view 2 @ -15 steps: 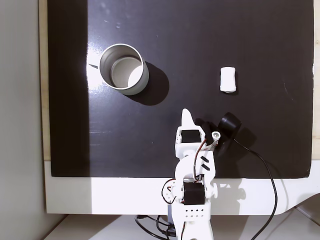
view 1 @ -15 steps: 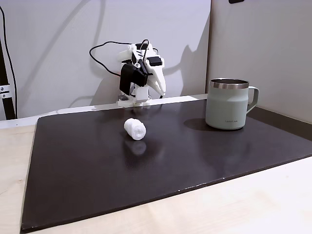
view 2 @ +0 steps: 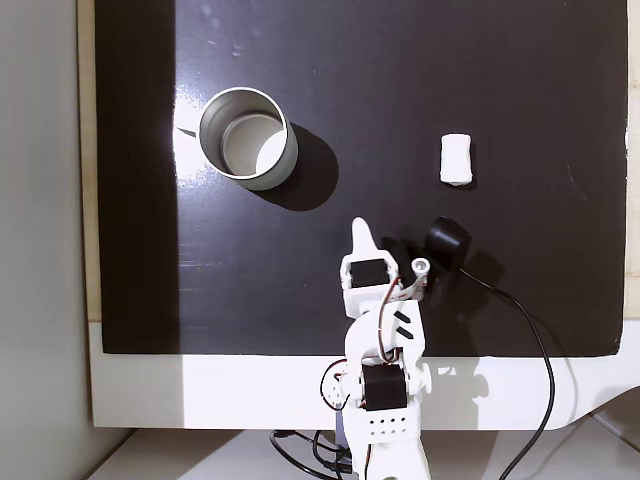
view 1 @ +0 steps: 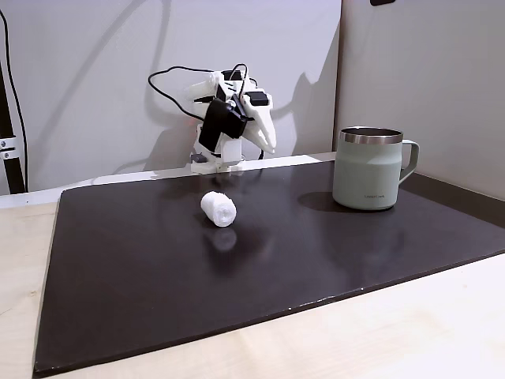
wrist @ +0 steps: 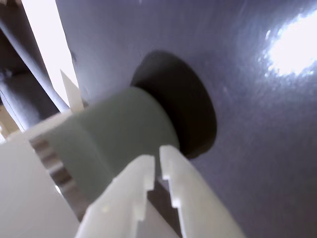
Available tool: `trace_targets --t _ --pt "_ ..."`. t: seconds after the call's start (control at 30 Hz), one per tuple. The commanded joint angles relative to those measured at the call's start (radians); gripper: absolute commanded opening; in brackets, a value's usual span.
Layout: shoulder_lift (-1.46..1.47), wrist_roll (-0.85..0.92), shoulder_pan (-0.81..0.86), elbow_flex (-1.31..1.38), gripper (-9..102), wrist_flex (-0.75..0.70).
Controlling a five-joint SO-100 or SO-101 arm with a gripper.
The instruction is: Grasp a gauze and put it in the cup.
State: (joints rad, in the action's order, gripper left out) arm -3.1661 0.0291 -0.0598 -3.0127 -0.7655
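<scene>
The gauze (view 1: 218, 208) is a small white roll lying on the dark mat, seen from above as the gauze (view 2: 456, 158) at the right. The pale green cup (view 1: 371, 170) stands upright with its steel rim and handle; from above the cup (view 2: 285, 165) sits upper left with nothing inside. My white gripper (view 1: 271, 144) hangs shut above the mat's far edge, behind the gauze and well apart from it. From above the gripper (view 2: 361, 229) points between cup and gauze. In the wrist view the gripper (wrist: 157, 156) has its fingers nearly touching, with the cup (wrist: 124, 129) lying beyond them.
A dark mat (view 1: 237, 268) covers the pale table (view 1: 410, 332). The black wrist camera (view 2: 447, 241) and its cable (view 2: 535, 345) hang beside the arm. The arm's white base (view 2: 383, 425) stands at the mat's near edge from above. A wall rises behind.
The gripper has swung slightly toward the cup side. Gauze and cup have not moved.
</scene>
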Motion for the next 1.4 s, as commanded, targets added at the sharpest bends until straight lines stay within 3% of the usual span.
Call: trace_targets --t 0.0,0.6,0.8,1.07,1.37 --pt "-0.011 0.009 -0.012 0.008 0 0.026" --pt "0.021 -0.103 0.095 0.078 0 0.021" --pt "0.380 -0.288 0.135 0.359 0 0.048" --pt "0.793 -0.477 0.207 0.801 0 -0.020" --pt "1.100 -0.683 0.302 1.074 19 -0.160"
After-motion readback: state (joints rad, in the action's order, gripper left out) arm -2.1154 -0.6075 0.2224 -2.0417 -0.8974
